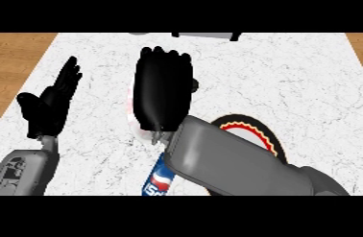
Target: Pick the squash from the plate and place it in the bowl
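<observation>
**Right hand held over the bowl, squash hidden beneath**

The right hand (pixel 164 89) is held palm-down over a pale, red-tinged bowl (pixel 132 117), of which only a sliver is seen at the hand's left edge. The squash cannot be seen; it is judged to lie directly under the palm. The fingers are curled down under the palm, but whether anything is held cannot be told. The plate (pixel 261 134), with its scalloped rim, lies near, to the right, partly covered by the forearm. The left hand (pixel 51 102) is rested open at the left.
</observation>
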Robot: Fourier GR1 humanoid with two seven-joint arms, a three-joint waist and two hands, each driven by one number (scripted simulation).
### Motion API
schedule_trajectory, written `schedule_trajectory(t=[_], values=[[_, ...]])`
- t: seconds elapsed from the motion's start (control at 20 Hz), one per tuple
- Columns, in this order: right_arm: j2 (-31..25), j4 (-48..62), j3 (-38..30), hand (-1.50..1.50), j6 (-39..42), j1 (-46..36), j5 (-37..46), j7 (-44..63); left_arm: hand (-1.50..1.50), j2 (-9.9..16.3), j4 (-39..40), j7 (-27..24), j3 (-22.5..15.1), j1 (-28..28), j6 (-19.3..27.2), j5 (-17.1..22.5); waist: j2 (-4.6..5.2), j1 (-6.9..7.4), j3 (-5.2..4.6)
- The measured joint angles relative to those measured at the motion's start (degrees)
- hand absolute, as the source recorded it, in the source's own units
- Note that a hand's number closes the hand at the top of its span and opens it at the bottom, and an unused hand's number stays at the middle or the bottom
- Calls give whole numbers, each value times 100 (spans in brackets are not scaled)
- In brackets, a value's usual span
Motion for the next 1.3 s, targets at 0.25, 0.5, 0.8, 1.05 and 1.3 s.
schedule_trajectory(t=[0.25, 0.5, 0.8, 1.05, 1.3], values=[[14, 604, -197, 150, -517, 17, -77, -251, 0, 26, -29, -87, 90, 124, -6, 22, 29, -81, 5], [25, 1307, -272, 150, -1123, 63, -210, -539, 0, 61, -194, -27, 115, 193, 2, -3, 39, -129, 10], [42, 2236, -476, 150, -1502, 91, -608, -760, 0, 43, -207, 30, 165, 186, 37, -18, 42, -210, 10], [54, 2842, -805, -150, -1703, 394, -1316, -976, 0, 43, -278, 23, 196, 257, 27, -22, 50, -232, 15], [73, 3160, -794, -150, -2234, 509, -2118, -1604, 0, 8, -202, 3, 242, 255, -9, -29, 48, -266, 18]])
